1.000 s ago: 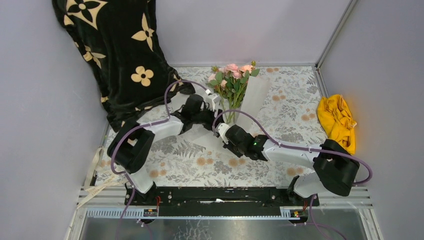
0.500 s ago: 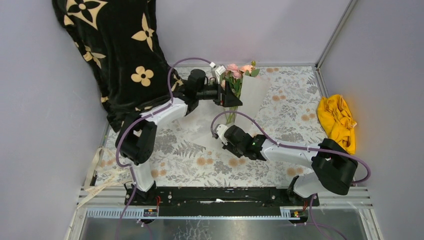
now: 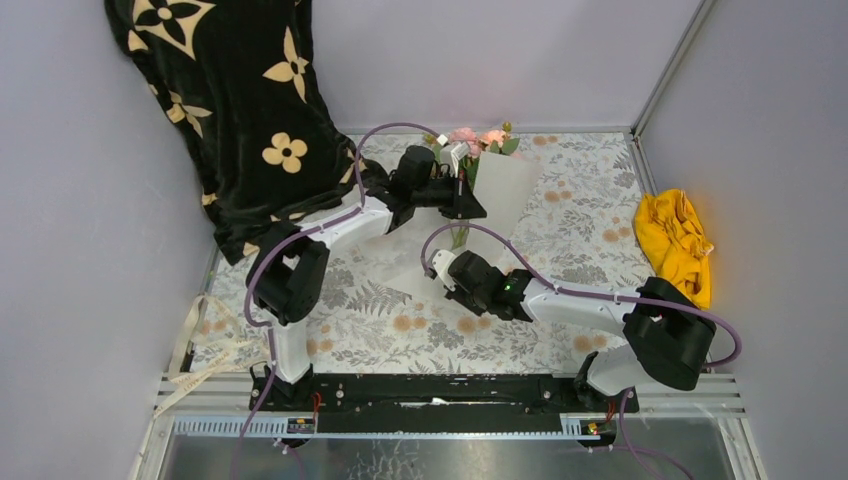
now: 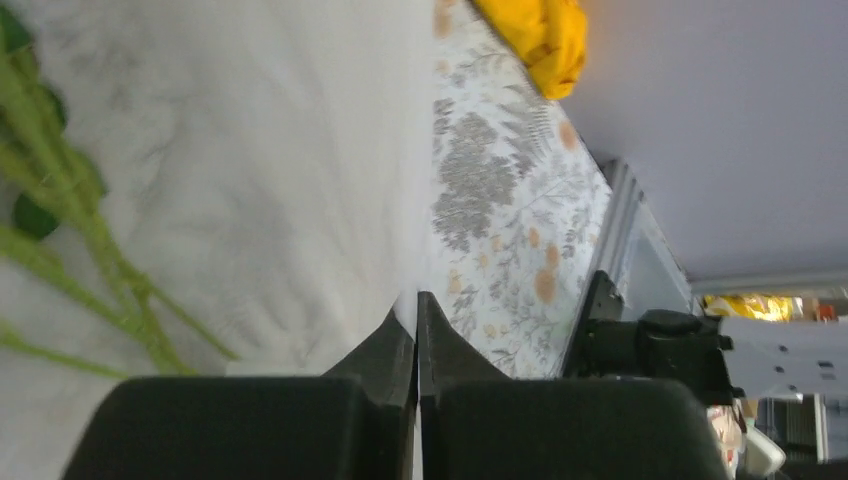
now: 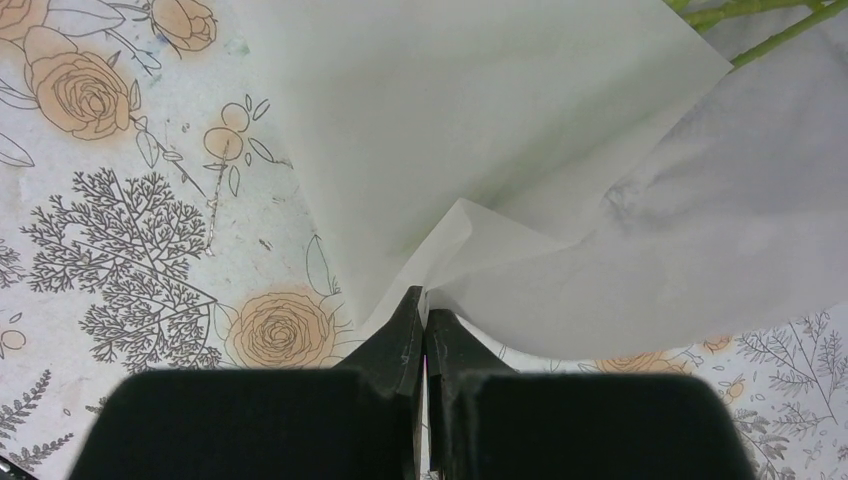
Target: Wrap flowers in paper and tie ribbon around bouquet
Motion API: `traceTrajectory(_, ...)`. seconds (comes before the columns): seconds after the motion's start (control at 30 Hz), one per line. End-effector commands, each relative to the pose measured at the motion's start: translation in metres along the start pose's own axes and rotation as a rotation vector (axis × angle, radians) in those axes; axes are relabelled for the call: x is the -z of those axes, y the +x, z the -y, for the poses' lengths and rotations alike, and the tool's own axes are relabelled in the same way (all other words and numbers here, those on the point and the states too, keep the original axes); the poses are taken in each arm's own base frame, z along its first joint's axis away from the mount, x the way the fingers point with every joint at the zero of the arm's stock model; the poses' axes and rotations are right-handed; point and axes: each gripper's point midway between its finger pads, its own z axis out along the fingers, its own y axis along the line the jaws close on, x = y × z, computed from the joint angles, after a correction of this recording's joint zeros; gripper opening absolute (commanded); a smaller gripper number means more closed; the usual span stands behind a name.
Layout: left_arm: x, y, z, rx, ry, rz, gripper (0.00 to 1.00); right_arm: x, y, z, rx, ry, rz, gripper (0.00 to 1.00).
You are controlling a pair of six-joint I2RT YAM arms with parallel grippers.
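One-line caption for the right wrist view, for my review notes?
Right pincer shut on a folded corner of the white paper, floral tablecloth beneath, green stems peeking in at top right.

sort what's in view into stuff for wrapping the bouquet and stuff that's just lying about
For the job:
flowers
paper
ribbon, at the near left

Just lying about:
black cloth with cream flower shapes, at the far left
yellow cloth, at the right

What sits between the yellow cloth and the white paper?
Nothing but bare leaf-patterned tablecloth lies between the yellow cloth and the paper; the top view shows it.
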Motion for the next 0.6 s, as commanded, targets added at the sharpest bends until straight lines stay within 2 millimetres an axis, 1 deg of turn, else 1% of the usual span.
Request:
traceTrajectory(0.0,0.006,0.014,-0.048,0.016,-0.194,-0.014,0.00,0.006,-0.015,0.002,0.017,0.008,0.031,0.00)
traceTrajectory(0.07,0.017,0.009,-0.062,0.012,-0.258,0.014,0.00,0.009,-0.015,0.001,0.011,0.004,0.037,0.00)
traceTrajectory(0.1,0.023,0.007,-0.070,0.001,-0.295,0.025,0.00,0.010,-0.016,0.001,0.006,0.000,0.041,0.02)
traceTrajectory(0.13,0.029,0.007,-0.080,-0.017,-0.333,0.029,0.00,0.012,-0.016,0.000,-0.001,-0.005,0.042,0.08)
traceTrajectory(0.2,0.039,0.020,-0.098,-0.062,-0.387,0.012,0.00,0.018,-0.019,-0.003,-0.017,-0.025,0.050,0.19)
traceTrajectory(0.27,0.047,0.037,-0.113,-0.089,-0.430,-0.008,0.00,0.024,-0.020,-0.006,-0.034,-0.046,0.055,0.30)
traceTrajectory(0.37,0.054,0.058,-0.127,-0.101,-0.458,-0.035,0.00,0.037,-0.023,-0.009,-0.059,-0.073,0.066,0.49)
traceTrajectory(0.43,0.058,0.069,-0.136,-0.122,-0.479,-0.045,0.00,0.051,-0.026,-0.009,-0.078,-0.088,0.086,0.58)
traceTrajectory(0.57,0.066,0.081,-0.148,-0.177,-0.505,-0.052,0.00,0.077,-0.042,-0.015,-0.121,-0.149,0.182,0.71)
